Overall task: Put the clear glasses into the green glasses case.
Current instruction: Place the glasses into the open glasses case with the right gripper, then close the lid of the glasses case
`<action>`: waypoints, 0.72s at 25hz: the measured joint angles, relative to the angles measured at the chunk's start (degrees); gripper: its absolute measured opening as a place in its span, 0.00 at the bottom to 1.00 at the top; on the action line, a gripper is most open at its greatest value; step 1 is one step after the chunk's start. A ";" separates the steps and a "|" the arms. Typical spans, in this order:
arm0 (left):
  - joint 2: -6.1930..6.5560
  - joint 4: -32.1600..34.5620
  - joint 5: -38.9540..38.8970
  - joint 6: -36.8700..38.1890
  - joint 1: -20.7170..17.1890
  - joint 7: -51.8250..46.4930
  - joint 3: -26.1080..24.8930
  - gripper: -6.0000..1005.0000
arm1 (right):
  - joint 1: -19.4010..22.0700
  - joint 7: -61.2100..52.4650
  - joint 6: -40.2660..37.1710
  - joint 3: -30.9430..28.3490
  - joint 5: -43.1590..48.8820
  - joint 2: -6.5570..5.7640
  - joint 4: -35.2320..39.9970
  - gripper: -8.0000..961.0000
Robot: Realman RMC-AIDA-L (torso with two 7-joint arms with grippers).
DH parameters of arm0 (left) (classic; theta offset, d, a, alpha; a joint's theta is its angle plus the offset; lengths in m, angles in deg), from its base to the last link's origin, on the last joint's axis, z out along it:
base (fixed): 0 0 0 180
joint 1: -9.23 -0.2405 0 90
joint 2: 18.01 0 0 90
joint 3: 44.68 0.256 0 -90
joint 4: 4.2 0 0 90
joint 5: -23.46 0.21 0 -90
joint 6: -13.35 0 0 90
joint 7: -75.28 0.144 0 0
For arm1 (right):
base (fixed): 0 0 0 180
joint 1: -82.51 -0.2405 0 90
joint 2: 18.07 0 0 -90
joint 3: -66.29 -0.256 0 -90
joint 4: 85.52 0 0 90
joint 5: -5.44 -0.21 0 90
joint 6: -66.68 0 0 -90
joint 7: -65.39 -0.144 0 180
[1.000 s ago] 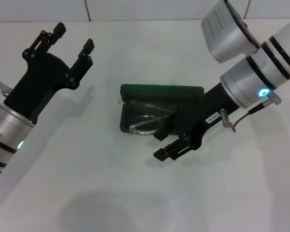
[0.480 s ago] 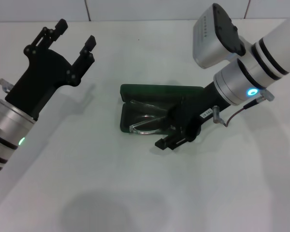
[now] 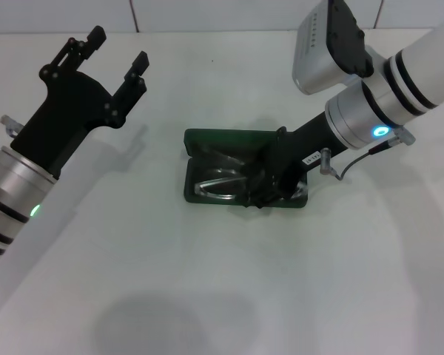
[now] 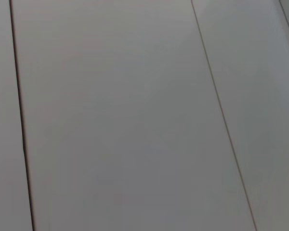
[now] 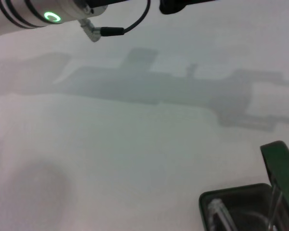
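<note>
Looked like a lab or robot test bench, plain white table (image 3: 207,296) filling the scene, pale panelled wall (image 3: 207,15) with thin dark seams along the far edge, two robot arms reaching in from left and right, no household furnishings visible

The white table (image 3: 229,296) carries the open green glasses case (image 3: 207,140), apparently its only load.

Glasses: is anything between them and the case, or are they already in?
Nothing visible blocks them. The glasses already lie in the open case, with the right tool down over its right half. The left tool hovers open, far left.
</note>
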 joint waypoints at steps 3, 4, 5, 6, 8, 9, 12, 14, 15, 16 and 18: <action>-0.06 -0.03 -0.04 -0.04 0.02 0.00 -0.01 0.66 | 0.31 0.10 -0.10 0.01 -0.28 0.00 0.59 0.57; -0.06 -0.04 -0.09 -0.05 0.00 0.00 -0.01 0.66 | 0.31 0.10 -0.10 0.01 -0.28 0.00 0.59 0.57; -0.06 -0.03 -0.17 -0.06 -0.02 0.00 -0.01 0.66 | 1.79 0.34 -1.51 0.00 -0.53 0.00 3.30 0.57; -0.07 -0.04 -0.21 -0.06 -0.05 0.00 -0.01 0.66 | 2.27 0.35 -1.87 0.00 -0.55 -0.01 4.13 0.57; -0.08 -0.03 -0.23 -0.07 -0.05 0.00 -0.01 0.66 | 3.78 0.41 -3.16 0.13 -0.62 -0.01 6.92 0.57; -0.09 -0.01 -0.24 -0.07 -0.06 0.00 -0.01 0.66 | 4.41 0.44 -3.93 0.28 -0.66 -0.01 8.12 0.57; -0.09 0.03 -0.23 -0.07 -0.04 0.01 -0.01 0.66 | 4.70 0.41 -4.83 1.12 -0.62 0.04 8.65 0.57; -0.09 0.15 -0.19 -0.07 0.00 0.00 -0.01 0.66 | 4.57 0.19 -3.91 1.82 -0.25 0.07 8.15 0.57; -0.09 0.18 -0.18 -0.07 0.00 0.00 -0.01 0.66 | 4.61 0.12 -3.19 1.87 -0.18 0.09 7.99 0.57; -0.09 0.21 -0.18 -0.08 0.00 0.00 -0.01 0.66 | 4.72 0.09 -2.57 1.88 -0.12 0.11 7.86 0.57; -0.06 0.17 -0.15 -0.08 -0.03 0.00 -0.01 0.66 | 5.42 0.05 -1.51 1.74 -0.23 0.14 7.84 0.57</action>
